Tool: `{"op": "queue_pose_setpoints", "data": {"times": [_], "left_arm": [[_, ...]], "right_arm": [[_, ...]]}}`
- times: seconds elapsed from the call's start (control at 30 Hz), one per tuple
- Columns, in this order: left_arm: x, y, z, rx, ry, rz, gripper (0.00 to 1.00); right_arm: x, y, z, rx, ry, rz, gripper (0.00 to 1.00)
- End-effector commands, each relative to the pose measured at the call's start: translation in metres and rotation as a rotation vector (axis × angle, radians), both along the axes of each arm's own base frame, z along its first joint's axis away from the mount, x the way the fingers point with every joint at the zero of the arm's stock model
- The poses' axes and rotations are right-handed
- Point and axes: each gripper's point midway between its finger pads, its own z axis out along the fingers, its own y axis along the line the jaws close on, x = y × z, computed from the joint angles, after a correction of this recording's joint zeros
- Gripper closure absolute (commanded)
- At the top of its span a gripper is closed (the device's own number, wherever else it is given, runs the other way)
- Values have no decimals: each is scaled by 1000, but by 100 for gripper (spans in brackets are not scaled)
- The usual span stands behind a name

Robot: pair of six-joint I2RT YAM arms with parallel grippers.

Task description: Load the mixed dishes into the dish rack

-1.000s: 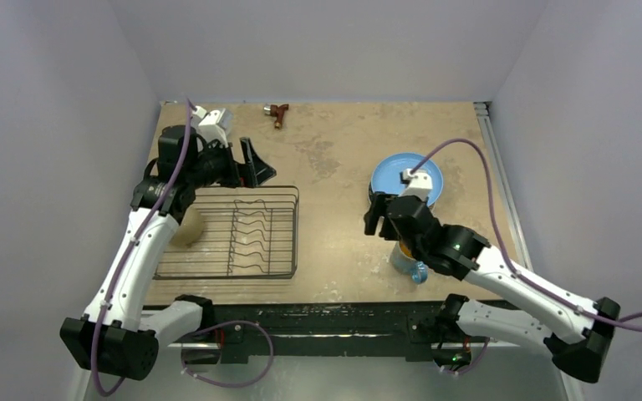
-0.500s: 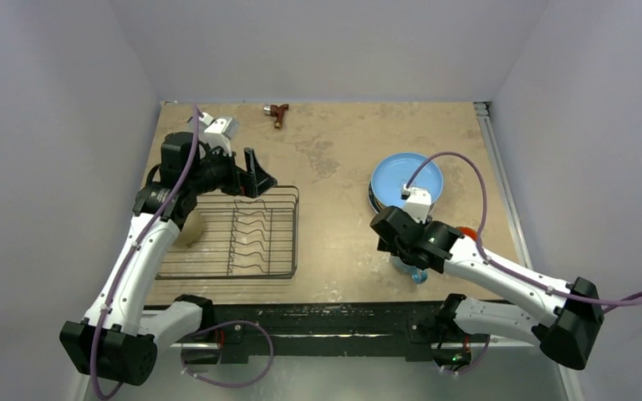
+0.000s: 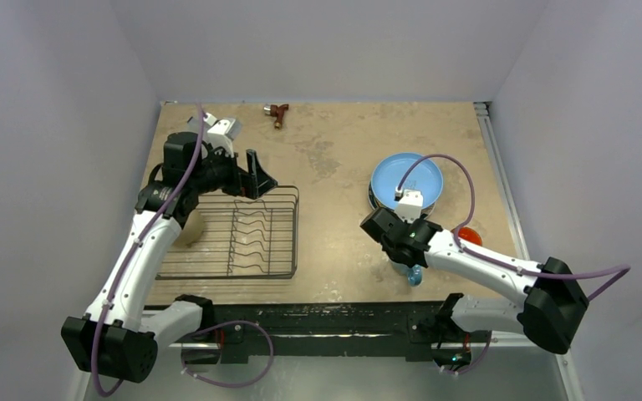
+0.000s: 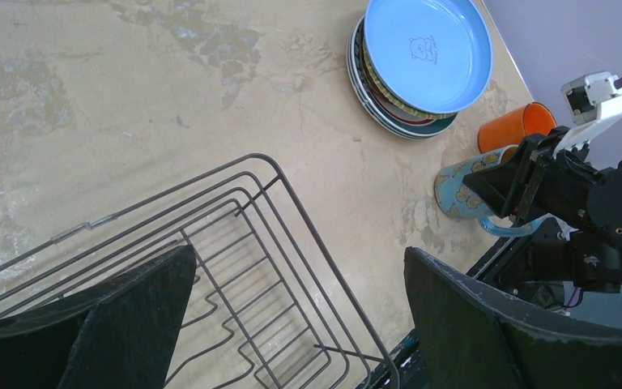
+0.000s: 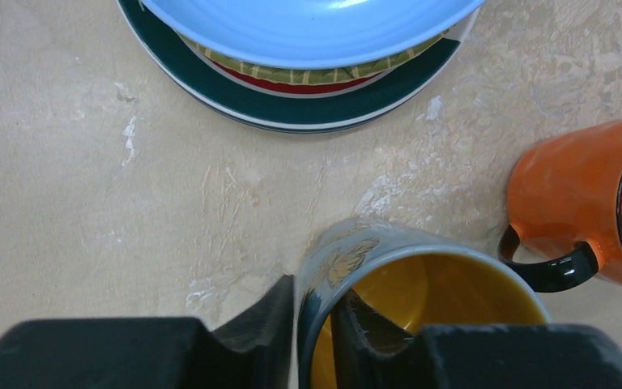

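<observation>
The blue mug, yellow inside, stands on the table near the front. My right gripper pinches its wall from above, one finger outside and one inside the rim. Beside it stands the orange mug with a black handle. The light blue plate tops a stack holding the yellow woven plate and the green-rimmed plate. The black wire dish rack sits at the left with a pale bowl in its left end. My left gripper hangs open over the rack's far right corner.
A small brown tool lies at the table's far edge. The plate stack is just beyond the two mugs. A metal rail runs along the table's right side. Bare tabletop lies between the rack and the plates.
My right gripper dropped onto the blue mug and closed on its rim, with the right arm stretching lower and flatter. My left gripper shifted slightly and stayed open.
</observation>
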Motion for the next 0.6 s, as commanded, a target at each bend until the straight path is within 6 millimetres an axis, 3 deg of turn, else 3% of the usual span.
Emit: {"op": "queue_pose_setpoints", "data": {"times": [0.0, 0.1, 0.27, 0.43, 0.57], "left_arm": [[2, -4, 7, -2, -54, -38, 0], [-3, -6, 12, -15, -68, -55, 0], [-10, -13, 16, -51, -82, -96, 0], [-15, -20, 20, -85, -82, -136, 0], [-23, -21, 19, -90, -91, -125, 0]], "right_arm": [[13, 7, 11, 46, -74, -32, 86], [15, 15, 14, 99, -89, -24, 99], [15, 49, 37, 314, -110, 36, 100], [6, 89, 86, 686, -213, 149, 100], [2, 101, 131, 944, -350, 192, 100]]}}
